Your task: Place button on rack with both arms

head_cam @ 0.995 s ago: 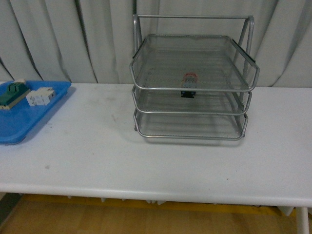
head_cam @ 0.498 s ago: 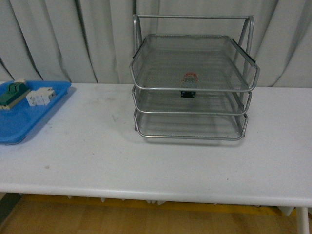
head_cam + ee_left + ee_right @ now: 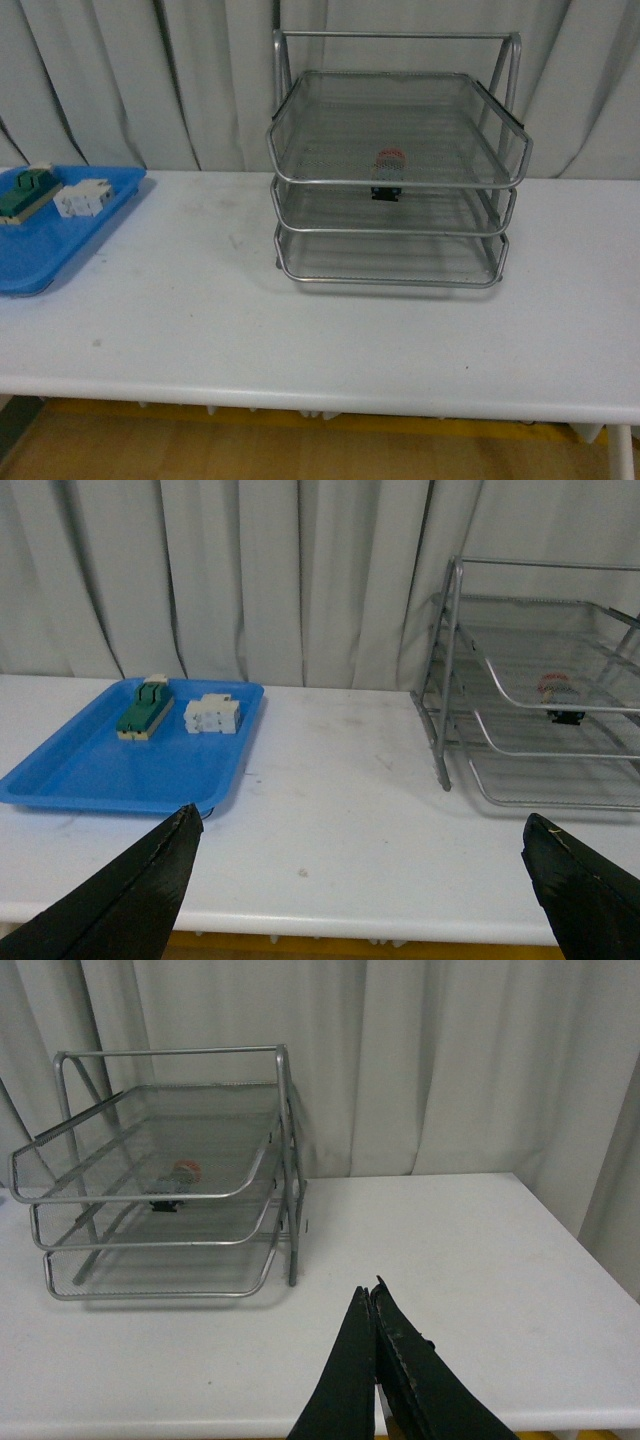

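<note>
Above the near edge of the desk (image 3: 480, 1290), the right hand (image 3: 373, 1305) is clenched, its two fingers pressed together on nothing. The left hand (image 3: 360, 840) is spread wide and empty, one black finger (image 3: 140, 890) at each side of its view. White curtains (image 3: 90, 80) hang behind the white desk. Well ahead of both hands, the button (image 3: 391, 166) sits in the rack (image 3: 400, 182), seemingly on the middle tier. Ahead of the left hand lies a blue tray (image 3: 90, 775) with a green block (image 3: 145, 708) and a white block (image 3: 212, 716).
</note>
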Robot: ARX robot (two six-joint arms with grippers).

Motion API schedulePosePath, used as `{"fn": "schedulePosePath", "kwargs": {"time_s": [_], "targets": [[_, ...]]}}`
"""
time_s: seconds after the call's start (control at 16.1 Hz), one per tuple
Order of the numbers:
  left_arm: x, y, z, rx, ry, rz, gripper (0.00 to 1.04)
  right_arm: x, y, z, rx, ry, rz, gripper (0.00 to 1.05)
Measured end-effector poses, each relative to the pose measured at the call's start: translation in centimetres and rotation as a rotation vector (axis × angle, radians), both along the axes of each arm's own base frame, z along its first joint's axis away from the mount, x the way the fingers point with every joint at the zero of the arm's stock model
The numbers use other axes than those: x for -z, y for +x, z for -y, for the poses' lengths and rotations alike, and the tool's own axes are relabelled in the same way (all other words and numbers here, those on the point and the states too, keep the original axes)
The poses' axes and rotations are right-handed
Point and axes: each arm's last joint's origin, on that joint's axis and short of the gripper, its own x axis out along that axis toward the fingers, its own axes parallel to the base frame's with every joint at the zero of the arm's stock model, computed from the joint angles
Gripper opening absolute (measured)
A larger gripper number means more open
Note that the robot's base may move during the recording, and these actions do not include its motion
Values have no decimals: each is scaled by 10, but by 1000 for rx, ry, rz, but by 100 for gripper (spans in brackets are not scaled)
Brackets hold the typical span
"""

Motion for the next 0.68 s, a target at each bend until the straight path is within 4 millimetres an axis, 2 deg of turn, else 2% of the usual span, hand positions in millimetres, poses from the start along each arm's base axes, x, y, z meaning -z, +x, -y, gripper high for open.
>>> {"fn": "schedulePosePath", "kwargs": {"time_s": [0.25, 0.37, 0.5, 0.56, 0.68], "targets": [[0, 0, 0, 0, 0, 0, 98, 0, -2, 0, 0, 0, 1, 2], [0, 0, 0, -1, 0, 0, 98, 6, -11, 0, 0, 0, -40, 2], [0, 0, 0, 0, 0, 0, 98, 3, -13, 0, 0, 0, -6, 2], [0, 0, 0, 0, 0, 0, 98, 3, -13, 0, 0, -1, -6, 7], [0, 0, 0, 0, 0, 0, 98, 3, -13, 0, 0, -1, -6, 29]]}}
